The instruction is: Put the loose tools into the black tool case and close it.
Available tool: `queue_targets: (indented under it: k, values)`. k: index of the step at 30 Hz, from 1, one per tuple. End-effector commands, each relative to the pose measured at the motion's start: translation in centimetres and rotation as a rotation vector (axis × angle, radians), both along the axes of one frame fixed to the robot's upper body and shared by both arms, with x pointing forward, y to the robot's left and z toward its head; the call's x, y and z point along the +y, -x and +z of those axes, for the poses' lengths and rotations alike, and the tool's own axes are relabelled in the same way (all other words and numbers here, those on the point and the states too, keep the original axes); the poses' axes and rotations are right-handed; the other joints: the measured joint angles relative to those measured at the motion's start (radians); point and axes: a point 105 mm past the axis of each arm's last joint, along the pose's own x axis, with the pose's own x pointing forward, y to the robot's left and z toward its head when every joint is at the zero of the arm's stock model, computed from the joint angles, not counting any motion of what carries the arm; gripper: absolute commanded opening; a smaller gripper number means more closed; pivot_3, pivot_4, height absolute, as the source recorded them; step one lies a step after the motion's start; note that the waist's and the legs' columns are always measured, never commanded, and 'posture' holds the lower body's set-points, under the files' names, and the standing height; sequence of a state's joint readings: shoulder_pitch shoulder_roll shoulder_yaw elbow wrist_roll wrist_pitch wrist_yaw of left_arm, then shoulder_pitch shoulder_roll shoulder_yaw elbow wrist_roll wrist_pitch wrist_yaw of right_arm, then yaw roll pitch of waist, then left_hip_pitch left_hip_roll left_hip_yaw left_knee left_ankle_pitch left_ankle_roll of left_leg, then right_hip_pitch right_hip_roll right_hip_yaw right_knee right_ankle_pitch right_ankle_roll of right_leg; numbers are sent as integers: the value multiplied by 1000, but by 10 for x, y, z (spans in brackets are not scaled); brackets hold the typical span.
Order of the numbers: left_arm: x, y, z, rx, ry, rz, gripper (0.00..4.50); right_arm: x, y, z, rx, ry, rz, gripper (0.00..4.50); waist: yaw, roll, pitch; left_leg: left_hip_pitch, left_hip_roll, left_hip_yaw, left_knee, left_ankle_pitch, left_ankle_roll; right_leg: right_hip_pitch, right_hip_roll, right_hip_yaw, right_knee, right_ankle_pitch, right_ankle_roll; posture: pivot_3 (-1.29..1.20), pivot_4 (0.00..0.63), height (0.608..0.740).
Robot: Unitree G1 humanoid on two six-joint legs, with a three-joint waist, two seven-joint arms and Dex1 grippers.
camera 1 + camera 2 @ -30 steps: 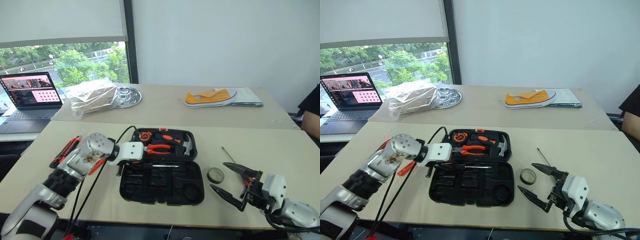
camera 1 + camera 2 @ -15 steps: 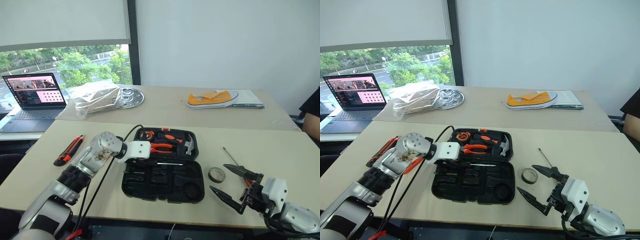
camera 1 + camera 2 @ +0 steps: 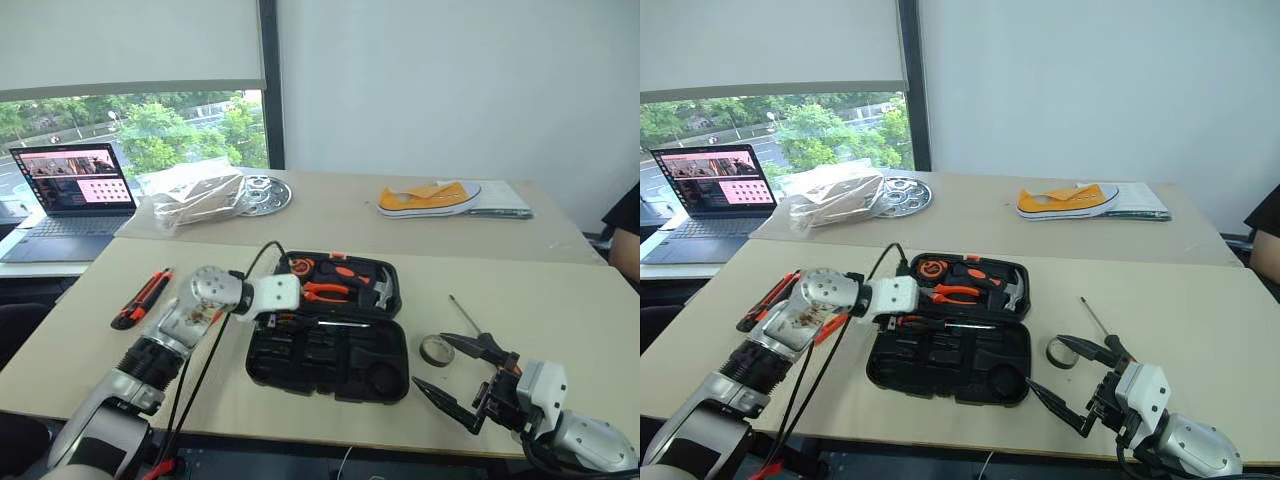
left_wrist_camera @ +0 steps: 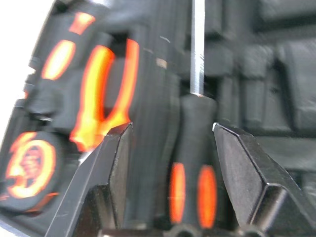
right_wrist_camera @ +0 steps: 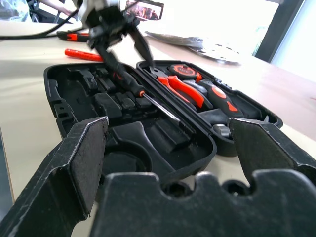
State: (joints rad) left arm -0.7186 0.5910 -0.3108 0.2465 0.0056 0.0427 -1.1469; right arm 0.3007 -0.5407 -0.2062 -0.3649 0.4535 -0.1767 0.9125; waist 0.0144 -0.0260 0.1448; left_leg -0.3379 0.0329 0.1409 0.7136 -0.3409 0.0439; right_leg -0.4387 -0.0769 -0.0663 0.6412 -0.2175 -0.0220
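Note:
The black tool case (image 3: pixel 385 385) lies open mid-table, with pliers and a hammer in its far half. A black-and-orange screwdriver (image 4: pixel 191 163) lies in the near half along the hinge. My left gripper (image 4: pixel 173 131) stands open astride its handle, fingers clear of it, as the left wrist view shows (image 5: pixel 136 69). My right gripper (image 3: pixel 430 362) is open and empty at the front right, beside the small tape roll (image 3: pixel 436 350). A second screwdriver's shaft (image 3: pixel 462 313) lies beyond it. The utility knife (image 3: pixel 142 298) lies left of the case, and the slim orange tester (image 5: pixel 81 54) lies under my left arm.
A laptop is on a separate table at the left, and on the far table are a crumpled plastic bag (image 3: pixel 200 195), a metal plate (image 3: pixel 262 193) and a yellow shoe (image 3: pixel 430 197) on papers. A person's arm (image 3: pixel 628 235) shows at the right edge. Cables hang from my left arm.
My left gripper's fingers have spread apart over the screwdriver, which now rests in the case. The right gripper has moved slightly toward the case. The camera view has shifted a little.

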Motion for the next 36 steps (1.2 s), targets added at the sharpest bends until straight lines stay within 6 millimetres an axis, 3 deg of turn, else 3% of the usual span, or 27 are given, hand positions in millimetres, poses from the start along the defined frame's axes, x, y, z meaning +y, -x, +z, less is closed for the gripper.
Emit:
queue_targets:
  k: [1,5,14,21,26,29,32,33,35,36]
  values:
    - [3,-1,-5,83,90,45,1402,5,3,7,-29,-7,15,4500,-2,0,0,0,0,0,0,0,0,0,0,0,0,0,1,0,150,740]
    - [-2,1,-17,158,113,59,48,4,4,6,-18,-5,14,4500,-2,0,0,0,0,0,0,0,0,0,0,-2,-1,-1,1,0,150,740]
    - [-12,17,-36,230,97,33,48,4,5,5,-11,-4,8,4500,1,0,0,1,-1,1,0,-1,1,1,0,-1,-1,0,1,0,150,740]
    - [-15,22,-58,185,-78,28,48,3,7,4,-8,-9,-4,4500,4,1,-2,1,-1,0,0,-1,2,2,-1,-1,-2,-1,2,0,150,740]
    - [-25,25,-67,216,-96,26,48,2,7,3,-5,-13,-21,4500,6,3,-7,3,-1,1,0,-2,3,4,-1,0,-2,-1,2,0,150,740]
    - [-28,22,-59,189,-41,14,48,-1,8,3,-3,-11,-37,4500,14,4,-7,3,-1,0,0,-3,4,4,-1,-1,-2,-1,2,0,150,740]
    - [-27,20,-32,127,146,-9,48,-9,11,3,10,-13,-77,4500,17,4,-7,3,-1,0,0,-3,4,4,-2,0,-3,0,3,0,150,740]
    - [-21,19,-19,114,247,1,48,-15,13,4,21,-27,-106,4500,16,4,-7,2,-1,0,0,-3,5,4,-2,0,-3,0,3,0,150,740]
    - [-7,22,3,82,406,-3,549,-26,18,6,36,-53,-158,4500,13,4,-7,0,-1,0,0,-3,5,1,-3,1,-3,0,3,0,150,740]
    - [13,31,6,80,442,-19,673,-37,23,4,48,-50,-211,4500,9,3,-6,-1,-1,0,0,-3,5,1,-3,1,-3,0,3,0,150,740]
